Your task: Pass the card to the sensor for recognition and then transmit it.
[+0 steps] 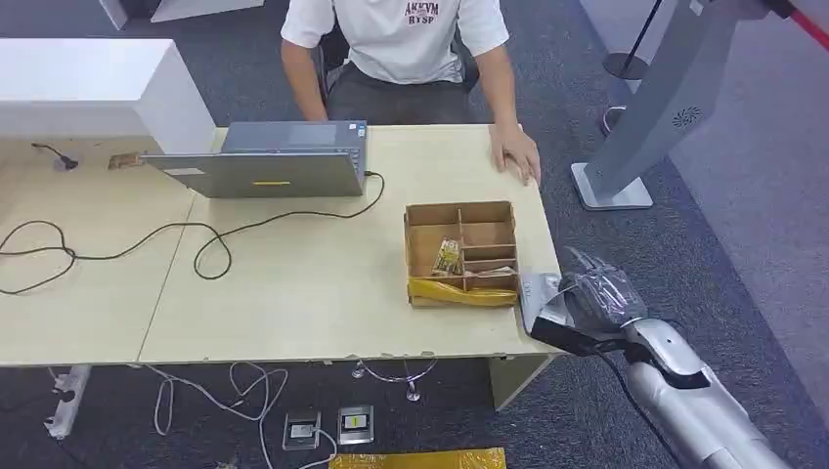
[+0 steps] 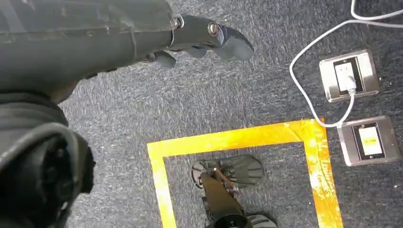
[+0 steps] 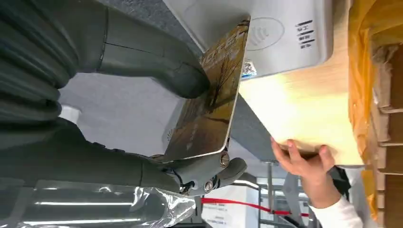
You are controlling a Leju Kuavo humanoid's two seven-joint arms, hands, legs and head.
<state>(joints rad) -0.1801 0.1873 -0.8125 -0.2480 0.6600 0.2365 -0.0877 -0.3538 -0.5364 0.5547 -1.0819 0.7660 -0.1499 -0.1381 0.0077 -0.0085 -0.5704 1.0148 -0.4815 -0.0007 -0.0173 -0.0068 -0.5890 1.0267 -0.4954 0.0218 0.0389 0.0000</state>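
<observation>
My right hand [image 1: 594, 296], wrapped in clear plastic, hovers at the table's front right corner. It holds a gold-brown card [image 3: 211, 97], pinched between the thick thumb [image 3: 157, 64] and the fingers [image 3: 209, 172]. The card's far edge is tilted over the white card sensor [image 3: 280, 33], a flat reader with a contactless mark, lying on the corner of the table [image 1: 534, 291]. Whether card and sensor touch is unclear. My left hand [image 2: 205, 39] hangs above the carpet, holding nothing, its fingers loosely apart.
A cardboard box with dividers [image 1: 461, 252] stands just left of the sensor. A person sits across the table, one hand [image 1: 516, 154] resting on its far right edge. A laptop [image 1: 264, 161] and cables lie further left. A grey stand [image 1: 635, 127] rises at right.
</observation>
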